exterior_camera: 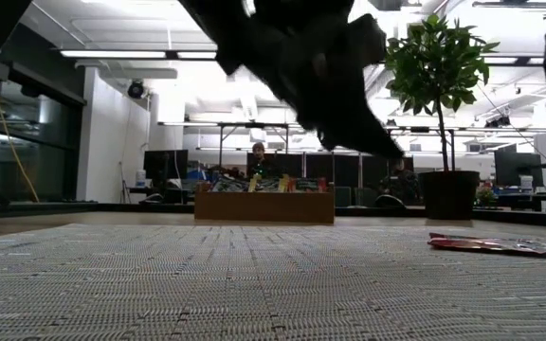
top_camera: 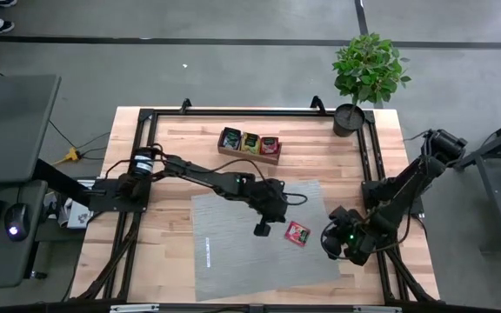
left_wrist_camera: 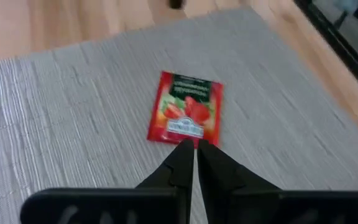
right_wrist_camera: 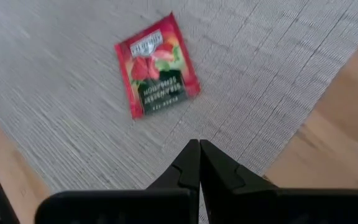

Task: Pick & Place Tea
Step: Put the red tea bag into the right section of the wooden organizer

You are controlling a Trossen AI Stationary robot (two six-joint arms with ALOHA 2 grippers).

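I see left gripper (left_wrist_camera: 194,148) above grey mat (top_camera: 233,252), fingers pressed together, nothing between them. Red tea sachet (left_wrist_camera: 186,108) lies flat on mat just ahead of its tips, apart from them. My right gripper (right_wrist_camera: 199,147) waits at mat edge on other side of sachet, fingers also together, empty. Farther beyond left gripper, wooden tray (top_camera: 250,143) with more sachets. Potted plant (top_camera: 368,74) at far table corner.

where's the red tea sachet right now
In the high view the red tea sachet lies flat on the grey mat toward its right edge, between the left gripper and the right gripper.
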